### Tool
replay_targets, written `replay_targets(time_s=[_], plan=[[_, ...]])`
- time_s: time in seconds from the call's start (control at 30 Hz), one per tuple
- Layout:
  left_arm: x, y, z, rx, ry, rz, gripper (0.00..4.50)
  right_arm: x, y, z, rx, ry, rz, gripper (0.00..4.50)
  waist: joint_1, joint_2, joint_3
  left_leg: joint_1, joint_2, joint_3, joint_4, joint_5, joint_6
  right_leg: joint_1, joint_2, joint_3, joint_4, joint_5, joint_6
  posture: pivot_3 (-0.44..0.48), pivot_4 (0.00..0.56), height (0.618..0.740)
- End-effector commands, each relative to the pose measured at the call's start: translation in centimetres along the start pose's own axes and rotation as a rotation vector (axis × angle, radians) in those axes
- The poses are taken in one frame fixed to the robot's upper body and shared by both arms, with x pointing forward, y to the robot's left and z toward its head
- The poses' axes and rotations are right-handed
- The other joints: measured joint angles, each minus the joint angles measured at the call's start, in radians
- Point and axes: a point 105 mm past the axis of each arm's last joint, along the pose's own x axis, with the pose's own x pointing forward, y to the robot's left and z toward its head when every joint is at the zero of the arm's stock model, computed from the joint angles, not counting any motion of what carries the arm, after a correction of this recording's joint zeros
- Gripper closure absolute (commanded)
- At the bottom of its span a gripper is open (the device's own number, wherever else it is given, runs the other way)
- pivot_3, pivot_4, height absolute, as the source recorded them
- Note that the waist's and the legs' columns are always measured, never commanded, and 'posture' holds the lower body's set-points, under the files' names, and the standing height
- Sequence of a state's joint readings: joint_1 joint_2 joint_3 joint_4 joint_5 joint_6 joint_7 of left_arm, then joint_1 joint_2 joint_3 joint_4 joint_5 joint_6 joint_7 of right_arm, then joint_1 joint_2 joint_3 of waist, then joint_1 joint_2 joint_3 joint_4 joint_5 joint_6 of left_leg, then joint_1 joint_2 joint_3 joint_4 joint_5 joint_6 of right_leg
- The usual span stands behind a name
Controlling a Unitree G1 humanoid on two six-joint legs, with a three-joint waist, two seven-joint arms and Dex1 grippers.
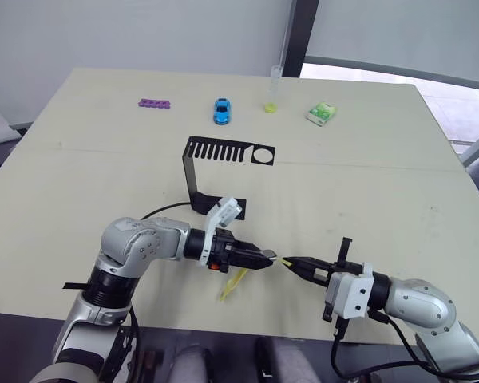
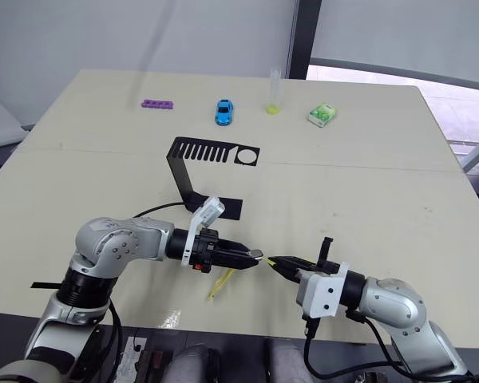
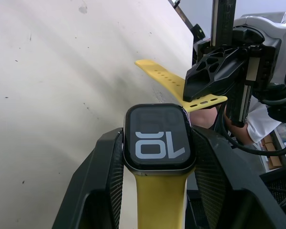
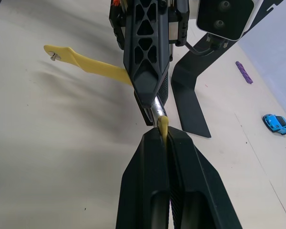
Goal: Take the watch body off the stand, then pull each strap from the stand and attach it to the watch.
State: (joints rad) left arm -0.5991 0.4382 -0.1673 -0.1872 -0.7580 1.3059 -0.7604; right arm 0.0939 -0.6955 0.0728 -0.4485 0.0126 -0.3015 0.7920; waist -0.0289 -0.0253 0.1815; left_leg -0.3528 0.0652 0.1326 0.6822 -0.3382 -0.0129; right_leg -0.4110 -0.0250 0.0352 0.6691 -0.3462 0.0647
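Near the table's (image 1: 80, 175) front edge, the left gripper (image 1: 265, 258) clamps the watch (image 3: 158, 138) between its fingers, one yellow strap (image 1: 233, 284) already fitted and hanging below it. Facing it tip to tip, the right gripper (image 1: 295, 264) pinches the second strap (image 3: 181, 86), its end touching the watch. Behind them stands the black stand (image 1: 215, 159), bare. Farther back sits a blue car (image 1: 222, 111).

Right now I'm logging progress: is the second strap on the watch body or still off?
Off. The right gripper pinches the second strap at the watch body, whose far end is bare; the other strap is fitted.
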Motion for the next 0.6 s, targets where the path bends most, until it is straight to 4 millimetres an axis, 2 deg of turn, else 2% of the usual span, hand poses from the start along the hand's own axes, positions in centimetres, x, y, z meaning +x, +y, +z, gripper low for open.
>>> replay_targets(time_s=[0.03, 0.6], plan=[[0.25, -0.86, 0.34, 0.041, -0.011, -0.03, 2.9, 0.33, -0.25, 1.07, -0.023, -0.054, -0.011, 4.5, 0.0, 0.0, 0.0, 0.0, 0.0, 0.0, 0.0, 0.0, 0.0, 0.0, 0.0, 0.0, 0.0, 0.0, 0.0, 0.0, 0.15, 0.74], [0.36, -1.12, 0.35, 0.05, -0.005, -0.045, 2.9, 0.8, -0.35, 0.87, -0.029, -0.052, -0.007, 4.5, 0.0, 0.0, 0.0, 0.0, 0.0, 0.0, 0.0, 0.0, 0.0, 0.0, 0.0, 0.0, 0.0, 0.0, 0.0, 0.0, 0.15, 0.74]])
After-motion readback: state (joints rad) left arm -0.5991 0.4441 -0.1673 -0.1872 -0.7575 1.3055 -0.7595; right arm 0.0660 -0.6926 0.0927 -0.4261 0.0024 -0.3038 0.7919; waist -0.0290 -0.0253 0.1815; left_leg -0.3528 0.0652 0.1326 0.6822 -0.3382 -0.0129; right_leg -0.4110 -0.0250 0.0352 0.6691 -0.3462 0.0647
